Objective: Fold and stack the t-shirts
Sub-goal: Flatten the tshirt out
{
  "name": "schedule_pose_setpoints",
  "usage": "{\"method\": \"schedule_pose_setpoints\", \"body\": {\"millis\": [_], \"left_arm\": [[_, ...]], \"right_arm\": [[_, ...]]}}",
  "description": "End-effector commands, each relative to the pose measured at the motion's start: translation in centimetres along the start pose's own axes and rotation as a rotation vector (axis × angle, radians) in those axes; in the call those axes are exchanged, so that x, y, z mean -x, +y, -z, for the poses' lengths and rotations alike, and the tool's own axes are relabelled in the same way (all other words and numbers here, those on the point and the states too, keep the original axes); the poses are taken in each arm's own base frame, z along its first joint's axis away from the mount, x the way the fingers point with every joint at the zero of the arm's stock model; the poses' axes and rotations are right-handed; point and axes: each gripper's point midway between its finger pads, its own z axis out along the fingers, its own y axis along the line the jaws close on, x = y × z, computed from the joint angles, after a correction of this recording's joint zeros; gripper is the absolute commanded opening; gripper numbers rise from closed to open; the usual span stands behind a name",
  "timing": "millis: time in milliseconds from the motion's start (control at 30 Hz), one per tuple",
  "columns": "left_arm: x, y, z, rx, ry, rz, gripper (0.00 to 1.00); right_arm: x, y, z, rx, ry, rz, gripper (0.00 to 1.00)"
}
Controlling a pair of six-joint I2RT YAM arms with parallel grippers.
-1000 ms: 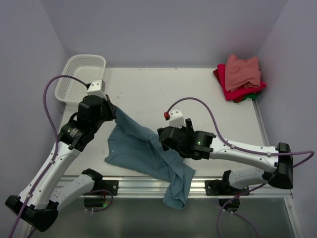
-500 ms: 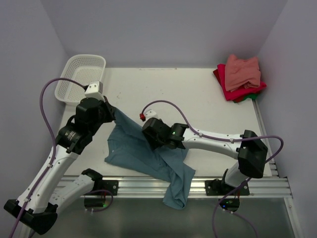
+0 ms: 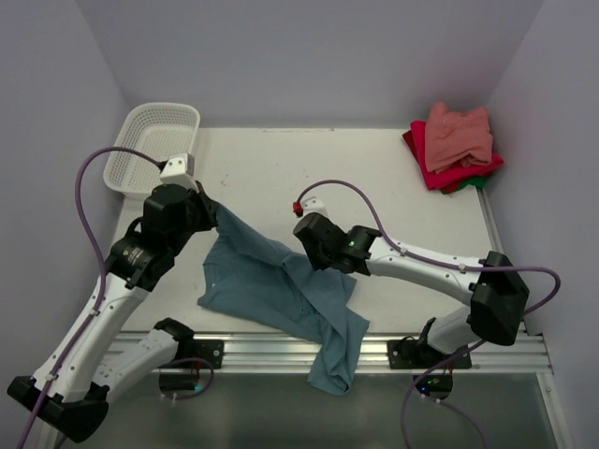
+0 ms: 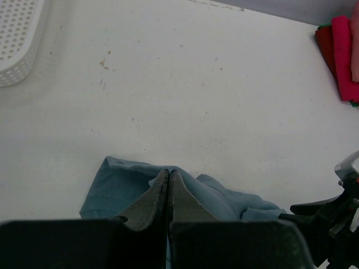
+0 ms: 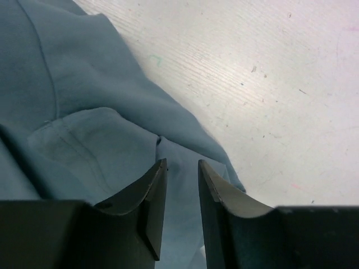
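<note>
My left gripper point(image 4: 168, 172) is pressed together, and as far as I can judge it is pinching a fold of the shirt point(image 4: 115, 188); teal cloth bunches on both sides of the fingers point(image 4: 148, 200). In the top view that gripper point(image 3: 213, 215) holds a far-left corner raised off the table point(image 3: 393, 187).

My right gripper point(image 5: 181, 163) is slightly spread, with a narrow gap and nothing between the pads that I can see. It hangs just over the shirt's point(image 5: 73, 112) far-right edge, cloth to its left and bare table to its right.

From the held corner the shirt point(image 3: 281, 290) runs diagonally toward the near right, crumpled, and its far end droops over the near edge of the table. That long axis is what matters. The left arm has one end, and the right gripper point(image 3: 305, 245) sits about midway along and is the nearer one to the hanging end. I judge the next move is for the right to take the edge below it so the two can pull the cloth flat.

The folded stack point(image 3: 456, 145) lies at the far right corner, well apart, and the basket point(image 3: 154, 145) is at the far left.
</note>
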Motion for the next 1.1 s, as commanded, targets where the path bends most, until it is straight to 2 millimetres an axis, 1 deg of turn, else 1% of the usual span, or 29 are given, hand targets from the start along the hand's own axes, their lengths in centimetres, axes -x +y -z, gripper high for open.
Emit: {"method": "schedule_pose_setpoints", "body": {"millis": [0,33,67,100,133,167,367,533,633,767,933,1067], "left_arm": [[1.1,0.1,0.0,0.010,-0.035,0.014,0.00],[1.1,0.0,-0.1,0.009,-0.033,0.013,0.00],[1.1,0.0,-0.1,0.009,-0.033,0.013,0.00],[1.1,0.0,-0.2,0.007,-0.033,0.015,0.00],[1.1,0.0,-0.3,0.009,-0.031,0.014,0.00],[1.0,0.0,-0.3,0.009,-0.029,0.014,0.00],[0.9,0.0,-0.6,0.011,-0.025,0.014,0.00],[1.1,-0.1,-0.5,0.009,-0.031,0.019,0.00],[1.3,-0.1,-0.4,0.011,-0.035,0.018,0.00],[1.2,0.0,-0.4,0.016,-0.033,0.017,0.00],[1.1,-0.1,-0.6,0.014,-0.030,0.018,0.00],[1.2,-0.1,-0.6,0.011,-0.032,0.019,0.00]], "right_arm": [[1.6,1.4,2.1,0.089,-0.041,0.000,0.37],[1.5,2.1,2.2,0.111,-0.038,0.010,0.39],[2.0,2.5,2.5,0.126,-0.046,0.014,0.40],[1.9,2.9,2.2,0.133,-0.037,0.030,0.41],[2.2,3.7,2.1,0.156,-0.033,0.047,0.42],[2.5,4.1,2.3,0.170,-0.042,0.045,0.42],[2.5,6.2,0.8,0.224,-0.010,0.082,0.45],[2.6,7.3,-0.4,0.241,0.006,0.100,0.48],[2.2,7.9,-1.2,0.252,0.025,0.105,0.50],[2.6,8.5,-1.2,0.277,0.020,0.101,0.55],[2.7,9.2,-1.1,0.292,0.019,0.105,0.56],[2.5,9.3,-1.9,0.277,0.026,0.104,0.54]]}}
